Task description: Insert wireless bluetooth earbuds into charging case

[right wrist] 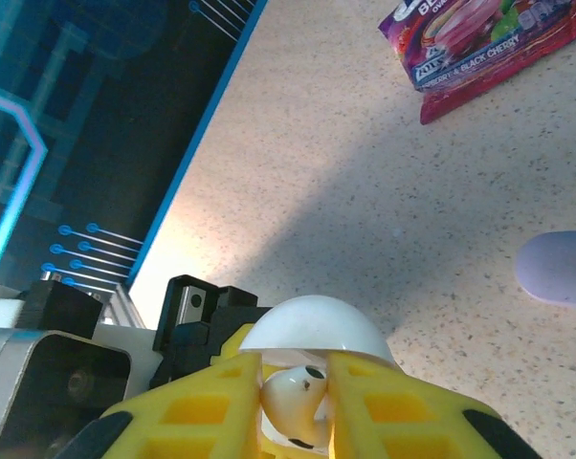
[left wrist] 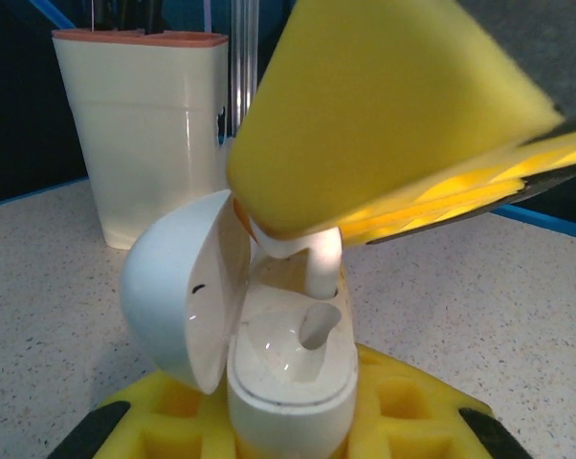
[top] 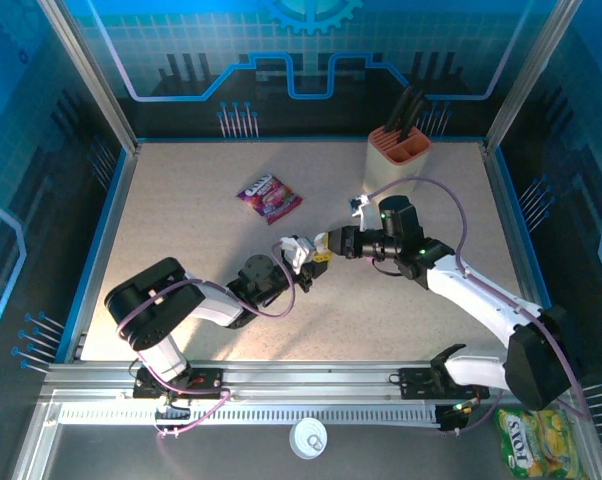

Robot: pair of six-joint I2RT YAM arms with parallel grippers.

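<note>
Now: right gripper (right wrist: 296, 373) part open around white earbud (right wrist: 290, 404), stem at slot of open charging case (left wrist: 290, 368), centre frame. Left gripper (left wrist: 288, 426) clamped round case base, lid (left wrist: 178, 287) swung left. Cream holder (top: 399, 160) upper right, dark handles (top: 409, 108) inside.

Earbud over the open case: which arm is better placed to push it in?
Right. The right gripper is around the earbud, its stem already in the case; the left gripper only holds that case.

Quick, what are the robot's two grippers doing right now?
Left gripper: shut on the white oval plastic charging case, lid open.
Right gripper: part open around a small white plastic earbud.
</note>
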